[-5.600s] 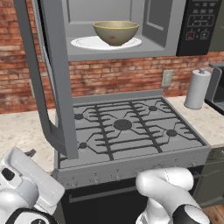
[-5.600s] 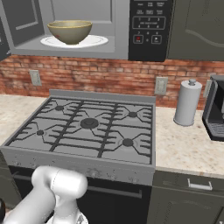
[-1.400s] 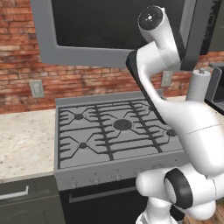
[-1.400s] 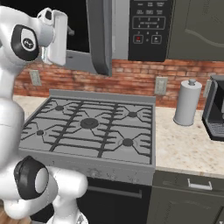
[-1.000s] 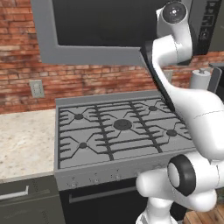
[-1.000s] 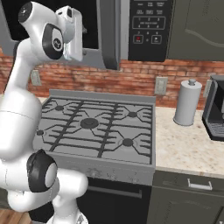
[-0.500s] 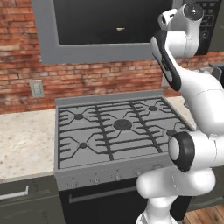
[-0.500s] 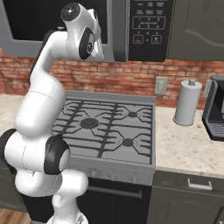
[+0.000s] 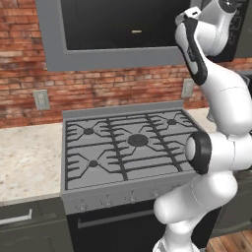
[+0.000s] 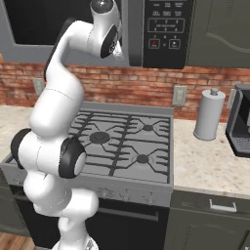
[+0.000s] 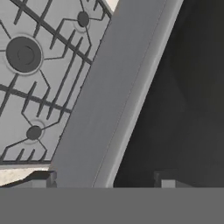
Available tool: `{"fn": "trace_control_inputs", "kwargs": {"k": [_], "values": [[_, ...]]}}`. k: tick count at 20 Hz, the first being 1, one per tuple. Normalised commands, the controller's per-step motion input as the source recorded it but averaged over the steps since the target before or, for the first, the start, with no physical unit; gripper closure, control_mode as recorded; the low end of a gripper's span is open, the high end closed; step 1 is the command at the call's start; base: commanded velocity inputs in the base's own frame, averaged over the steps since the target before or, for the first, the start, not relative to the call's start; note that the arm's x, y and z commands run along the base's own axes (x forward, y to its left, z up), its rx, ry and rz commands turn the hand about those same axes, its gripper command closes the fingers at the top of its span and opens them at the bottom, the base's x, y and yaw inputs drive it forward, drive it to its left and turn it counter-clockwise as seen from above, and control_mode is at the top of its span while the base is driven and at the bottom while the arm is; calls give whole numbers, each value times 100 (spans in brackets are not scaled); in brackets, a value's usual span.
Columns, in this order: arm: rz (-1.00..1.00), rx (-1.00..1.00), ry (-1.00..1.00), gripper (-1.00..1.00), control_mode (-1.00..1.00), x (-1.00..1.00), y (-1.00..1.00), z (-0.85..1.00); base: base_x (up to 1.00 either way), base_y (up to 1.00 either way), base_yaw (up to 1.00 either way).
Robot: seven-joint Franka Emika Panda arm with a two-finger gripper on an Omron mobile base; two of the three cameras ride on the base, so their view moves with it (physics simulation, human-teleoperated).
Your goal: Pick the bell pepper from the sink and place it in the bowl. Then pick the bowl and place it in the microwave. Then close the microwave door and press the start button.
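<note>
Microwave door (image 9: pixel 118 34) shut, arm stretched high beside it, gripper (image 11: pixel 105 178) wide apart astride its frame, empty.

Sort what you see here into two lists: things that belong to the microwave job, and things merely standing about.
Job: microwave door, shut or nearly so; keypad panel with its start button; gripper at the door's frame.

Standing about: gas stove, paper towel roll, coffee machine, wall outlets.

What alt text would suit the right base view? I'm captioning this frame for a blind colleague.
A white robot arm reaches up to the closed microwave door, its gripper at the door's right edge beside the black keypad panel. Below lies a grey gas stove, with a paper towel roll on the counter to the right.
</note>
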Motion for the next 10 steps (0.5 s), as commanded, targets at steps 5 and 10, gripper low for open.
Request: {"fn": "trace_control_inputs", "kwargs": {"k": [5, 10], "values": [[12, 0, 2, -100, -100, 57, 1, -53, 0, 0, 0], [11, 0, 0, -100, -100, 19, 2, -36, 0, 0, 0]]}}
